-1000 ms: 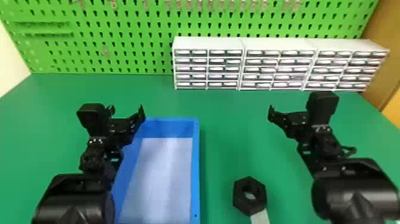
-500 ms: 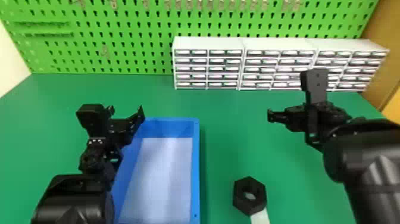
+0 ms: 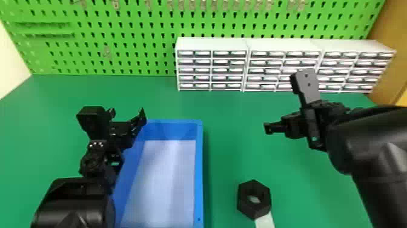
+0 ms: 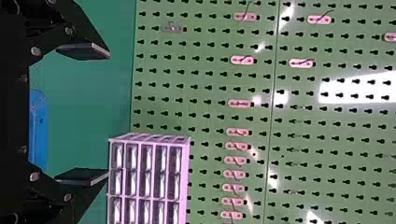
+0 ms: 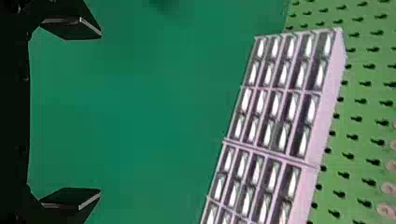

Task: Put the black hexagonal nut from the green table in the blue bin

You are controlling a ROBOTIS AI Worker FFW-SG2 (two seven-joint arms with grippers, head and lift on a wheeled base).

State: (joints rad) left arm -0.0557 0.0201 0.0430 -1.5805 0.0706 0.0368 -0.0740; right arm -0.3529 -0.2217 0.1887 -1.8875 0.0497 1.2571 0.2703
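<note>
In the head view the black hexagonal nut (image 3: 246,202) lies on the green table (image 3: 230,145), at the near edge to the right of the blue bin (image 3: 199,169). My right gripper (image 3: 268,128) is above the table, farther back than the nut and a bit to its right. In the right wrist view my right gripper (image 5: 100,114) has its two fingers wide apart with nothing between them. My left gripper (image 3: 143,116) is parked over the bin's back left corner; the left wrist view has this left gripper (image 4: 108,114) open, also with nothing held.
White drawer cabinets (image 3: 212,45) stand along the back of the table, under a green pegboard (image 3: 121,30). A pale piece (image 3: 265,220) lies against the nut's near side. The bin's wall rises between the left arm and the nut.
My right arm has swung: its forearm now comes in from farther right and higher, and the gripper has turned to point more to the left. The left arm, nut and bin have kept still.
</note>
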